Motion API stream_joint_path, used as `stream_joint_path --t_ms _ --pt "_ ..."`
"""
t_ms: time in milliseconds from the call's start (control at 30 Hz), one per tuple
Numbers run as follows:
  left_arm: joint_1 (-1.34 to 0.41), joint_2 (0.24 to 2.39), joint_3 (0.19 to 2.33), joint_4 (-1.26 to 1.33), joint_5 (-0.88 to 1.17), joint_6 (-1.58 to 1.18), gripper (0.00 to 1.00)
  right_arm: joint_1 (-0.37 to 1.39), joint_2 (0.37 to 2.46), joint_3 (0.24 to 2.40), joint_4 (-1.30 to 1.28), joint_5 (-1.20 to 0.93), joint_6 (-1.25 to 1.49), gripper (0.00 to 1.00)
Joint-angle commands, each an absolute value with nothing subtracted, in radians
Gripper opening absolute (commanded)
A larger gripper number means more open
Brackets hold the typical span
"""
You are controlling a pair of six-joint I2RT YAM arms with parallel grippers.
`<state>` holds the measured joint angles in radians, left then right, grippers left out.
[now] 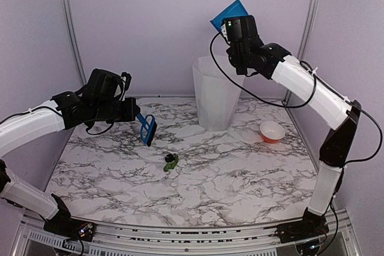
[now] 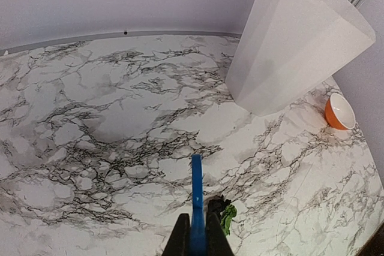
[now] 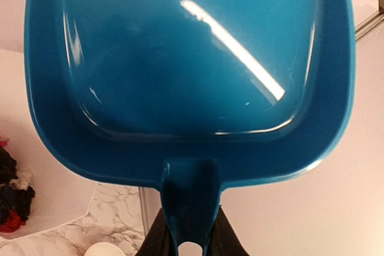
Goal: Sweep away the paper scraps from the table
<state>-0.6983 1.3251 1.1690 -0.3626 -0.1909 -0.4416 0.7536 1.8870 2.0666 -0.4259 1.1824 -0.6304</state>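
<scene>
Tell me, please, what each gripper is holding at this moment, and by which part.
The left gripper holds the blue brush by its handle. The right gripper holds the blue dustpan by its handle.

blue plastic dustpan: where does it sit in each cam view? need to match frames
Top external: the blue plastic dustpan is at the top, right of centre, raised above the tall white bin.
Left wrist: not in it.
Right wrist: it fills most of the picture, handle at bottom centre in the right gripper.
Shared landmark: the white marble-patterned table, seen in all three views.
</scene>
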Motion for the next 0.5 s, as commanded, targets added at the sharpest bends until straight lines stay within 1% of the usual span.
stream_joint_path --t_ms 0,100,233,433,467 --pt "-0.695 1.313 1.167 -0.333 -0.188 -0.428 0.00 0.759 1.804 2.134 -0.902 0.841 -0.176 0.00" --pt "-0.694 1.319 1.170 -0.334 -0.199 -0.405 0.00 0.759 1.726 2.052 -0.951 0.627 -0.092 0.00" --pt "-0.695 1.354 1.199 -0.358 -0.214 -0.343 0.00 0.768 1.627 1.904 -0.993 0.418 -0.006 0.00" --pt "-0.695 1.462 1.256 -0.401 -0.223 -0.220 0.00 0.832 1.502 1.605 -1.010 0.196 0.109 0.00" --pt "-0.695 1.483 1.266 -0.405 -0.226 -0.204 0.00 0.867 1.488 1.554 -1.000 0.158 0.127 0.00"
